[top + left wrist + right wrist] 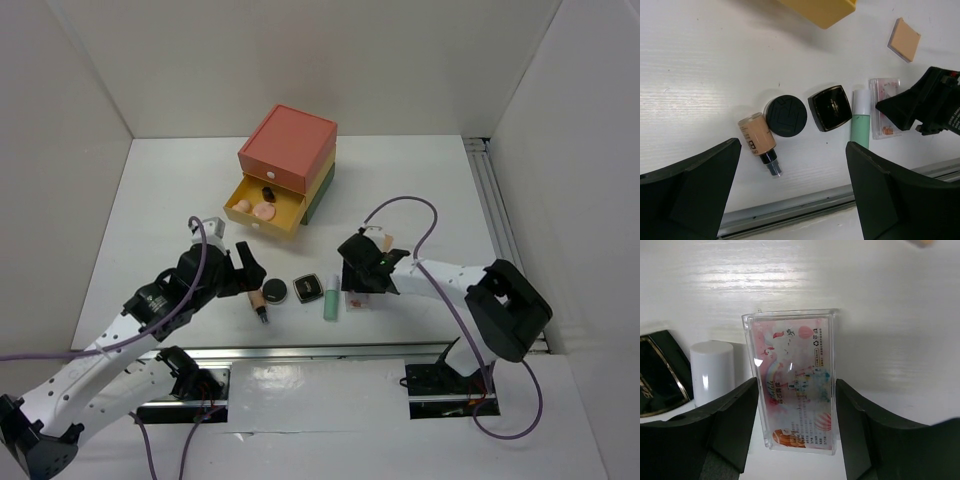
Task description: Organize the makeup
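Pink case (790,365) lengthwise within right claw (796,386)

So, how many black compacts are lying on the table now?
2. The round black compact lies beside the tan foundation bottle; the square black compact lies between it and the mint-green tube. More may be hidden inside the drawer box.

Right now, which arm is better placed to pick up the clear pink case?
The right arm: its jaws grip the clear pink case, while the left arm has its open jaws over the foundation bottle.
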`<action>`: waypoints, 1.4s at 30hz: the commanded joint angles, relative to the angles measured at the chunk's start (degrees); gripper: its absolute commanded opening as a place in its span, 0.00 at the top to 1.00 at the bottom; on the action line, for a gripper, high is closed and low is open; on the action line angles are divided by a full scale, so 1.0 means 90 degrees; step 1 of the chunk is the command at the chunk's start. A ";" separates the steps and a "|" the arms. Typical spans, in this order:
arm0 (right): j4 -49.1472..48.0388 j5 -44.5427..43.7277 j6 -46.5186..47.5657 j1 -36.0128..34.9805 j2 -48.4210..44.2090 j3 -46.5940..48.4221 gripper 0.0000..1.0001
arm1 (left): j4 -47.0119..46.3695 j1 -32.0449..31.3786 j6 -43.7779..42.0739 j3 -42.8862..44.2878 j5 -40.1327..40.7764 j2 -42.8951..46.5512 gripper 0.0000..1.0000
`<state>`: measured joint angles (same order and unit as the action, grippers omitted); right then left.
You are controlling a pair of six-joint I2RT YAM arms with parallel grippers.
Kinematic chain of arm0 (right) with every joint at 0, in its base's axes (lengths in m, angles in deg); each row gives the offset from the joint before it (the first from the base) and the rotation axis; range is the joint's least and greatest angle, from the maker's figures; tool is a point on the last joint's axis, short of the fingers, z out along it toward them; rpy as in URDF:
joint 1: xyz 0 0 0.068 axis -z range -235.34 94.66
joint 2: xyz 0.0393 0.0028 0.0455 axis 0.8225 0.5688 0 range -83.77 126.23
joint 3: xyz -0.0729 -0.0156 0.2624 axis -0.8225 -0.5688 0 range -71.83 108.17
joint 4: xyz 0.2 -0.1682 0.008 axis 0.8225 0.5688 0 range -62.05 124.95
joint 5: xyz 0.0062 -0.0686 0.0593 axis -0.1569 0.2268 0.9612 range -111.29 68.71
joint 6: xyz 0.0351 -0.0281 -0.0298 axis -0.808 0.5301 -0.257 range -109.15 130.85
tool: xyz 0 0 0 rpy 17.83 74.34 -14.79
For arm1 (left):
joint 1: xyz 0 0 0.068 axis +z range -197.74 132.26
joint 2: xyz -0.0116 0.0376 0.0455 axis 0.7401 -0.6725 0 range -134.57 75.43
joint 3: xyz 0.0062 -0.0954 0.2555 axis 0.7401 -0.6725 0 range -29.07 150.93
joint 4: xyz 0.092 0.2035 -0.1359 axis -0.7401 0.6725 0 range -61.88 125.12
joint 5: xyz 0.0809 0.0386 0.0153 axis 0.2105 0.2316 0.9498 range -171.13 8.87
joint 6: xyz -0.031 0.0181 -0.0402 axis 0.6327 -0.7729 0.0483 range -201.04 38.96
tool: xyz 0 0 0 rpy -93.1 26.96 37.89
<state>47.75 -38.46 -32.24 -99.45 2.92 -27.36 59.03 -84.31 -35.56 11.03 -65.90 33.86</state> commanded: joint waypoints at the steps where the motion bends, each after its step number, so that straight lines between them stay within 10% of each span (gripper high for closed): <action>1: 0.0447 -0.0495 0.1012 -0.0059 -0.0598 0.0320 0.65 | -0.0008 -0.0028 0.0152 0.0330 0.0251 -0.0060 0.00; 7: -0.0889 0.0382 0.4574 -0.0322 -0.1234 0.1484 0.62 | 0.0129 -0.0028 0.0338 0.0330 0.0555 -0.0118 0.00; 15: -0.1466 0.2414 0.6523 -0.0507 0.0238 0.3758 0.62 | 0.0471 -0.0028 0.0680 0.0456 0.0965 -0.0176 0.00; 25: -0.1964 0.1871 0.7405 -0.0567 0.2572 0.5528 0.65 | 0.0823 -0.0028 0.0904 0.0594 0.0965 -0.0353 0.00; 37: -0.2932 0.1019 0.7425 -0.0625 0.2945 0.5410 0.66 | 0.0881 -0.0028 0.0904 0.0535 0.0906 -0.0148 0.00; 42: -0.2775 0.0892 0.7425 -0.0684 0.3014 0.5547 0.43 | 0.0939 -0.0028 0.1031 0.0535 0.0965 -0.0206 0.00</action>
<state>25.87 -28.91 34.14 -104.44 30.05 20.42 67.14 -84.31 -28.00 14.24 -58.39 31.92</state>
